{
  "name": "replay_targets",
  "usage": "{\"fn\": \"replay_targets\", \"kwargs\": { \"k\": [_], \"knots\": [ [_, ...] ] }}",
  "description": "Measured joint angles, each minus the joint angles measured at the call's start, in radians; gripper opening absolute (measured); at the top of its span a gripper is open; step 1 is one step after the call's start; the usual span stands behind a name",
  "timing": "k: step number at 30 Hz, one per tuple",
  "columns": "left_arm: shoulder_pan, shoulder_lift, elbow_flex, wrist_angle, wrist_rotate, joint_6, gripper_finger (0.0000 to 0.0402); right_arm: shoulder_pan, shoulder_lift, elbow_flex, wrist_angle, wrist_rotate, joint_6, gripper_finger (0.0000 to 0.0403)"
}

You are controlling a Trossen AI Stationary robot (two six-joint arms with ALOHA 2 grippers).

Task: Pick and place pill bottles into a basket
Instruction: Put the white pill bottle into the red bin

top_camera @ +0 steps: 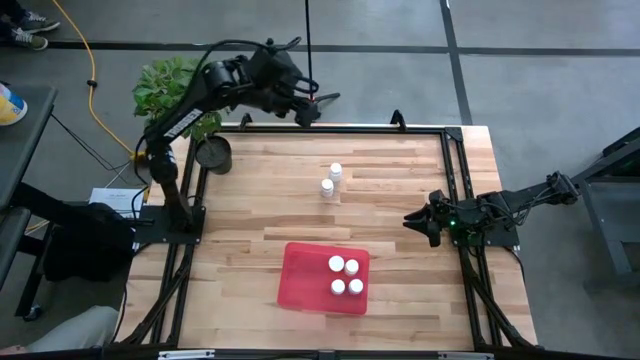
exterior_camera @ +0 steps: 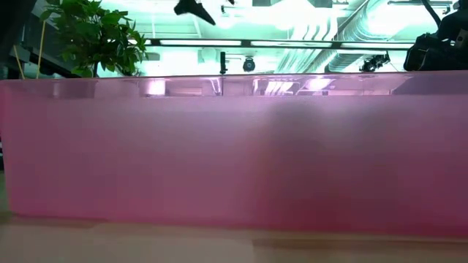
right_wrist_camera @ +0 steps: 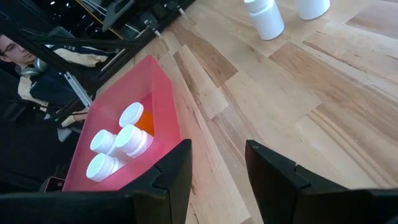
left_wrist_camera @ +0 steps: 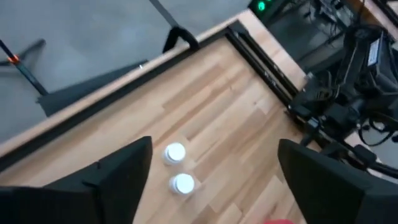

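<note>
Two white-capped pill bottles (top_camera: pixel 335 172) (top_camera: pixel 327 187) stand upright on the wooden table, far of centre. They also show in the left wrist view (left_wrist_camera: pixel 175 153) (left_wrist_camera: pixel 183 183). The red tray (top_camera: pixel 305 280) lies near the front edge and holds several upright bottles (top_camera: pixel 345 276). These show in the right wrist view (right_wrist_camera: pixel 118 140) too. My left gripper (top_camera: pixel 316 104) is raised over the table's far edge, open wide (left_wrist_camera: pixel 214 155) and empty. My right gripper (top_camera: pixel 412 222) is low near the right edge, open (right_wrist_camera: pixel 217 158) and empty, right of the tray.
A dark round plant pot (top_camera: pixel 213 153) and a leafy plant (top_camera: pixel 172 88) stand at the far left corner. The tray's pink wall (exterior_camera: pixel 234 153) fills the low view. A person (right_wrist_camera: pixel 25 56) sits beyond the table's near edge.
</note>
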Motion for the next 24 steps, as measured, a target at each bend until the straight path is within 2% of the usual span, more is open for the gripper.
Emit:
{"fn": "replay_targets", "kwargs": {
  "k": [3,15,24],
  "knots": [
    [0.001,0.031,0.0,-0.007,0.028,0.0,0.0397,0.0,0.0,0.0,0.0,0.0,0.0,0.014],
    [-0.002,0.151,-0.001,-0.133,0.128,0.027,0.0384,0.0,0.0,0.0,0.001,-0.008,0.003,0.014],
    [-0.016,0.17,0.0,-0.147,0.126,0.03,0.0383,0.0,0.0,0.0,0.001,-0.005,0.001,0.014]
  ]
}}
